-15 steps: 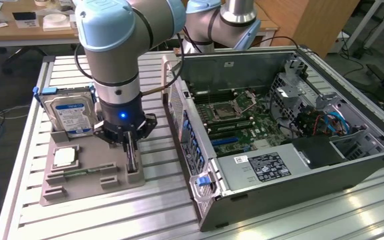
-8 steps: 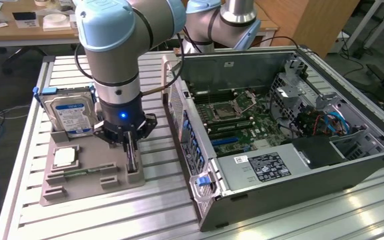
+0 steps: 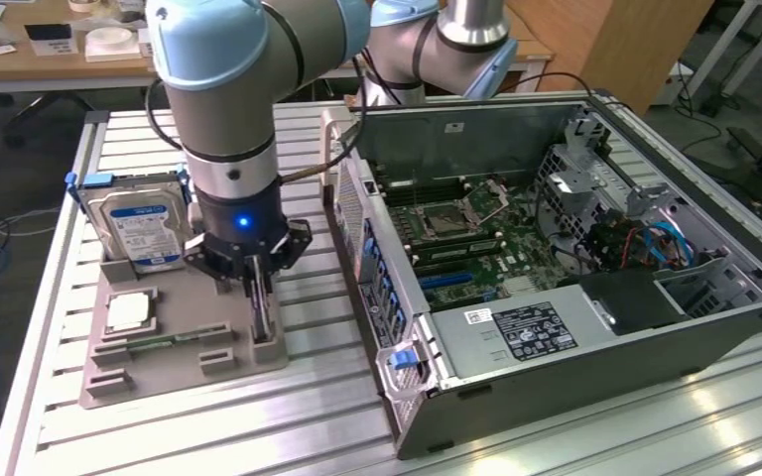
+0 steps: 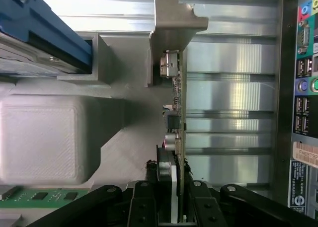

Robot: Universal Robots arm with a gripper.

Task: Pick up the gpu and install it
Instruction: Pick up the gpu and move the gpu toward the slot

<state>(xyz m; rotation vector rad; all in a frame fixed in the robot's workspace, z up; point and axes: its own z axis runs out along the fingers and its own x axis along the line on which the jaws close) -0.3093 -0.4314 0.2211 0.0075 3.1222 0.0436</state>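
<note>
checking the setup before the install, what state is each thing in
gpu: standing on edge in the holder, gripped
fingers: shut on the gpu
hard drive: upright in its holder slot
processor chip: lying flat on the holder
computer case: on its side, open

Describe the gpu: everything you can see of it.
The gpu is a thin dark card standing on edge in a slot of the grey tray. A bent silver metal bracket caps one end; small connectors and components line one face. The claw is closed on it toward the other end, a finger on each face.
</note>
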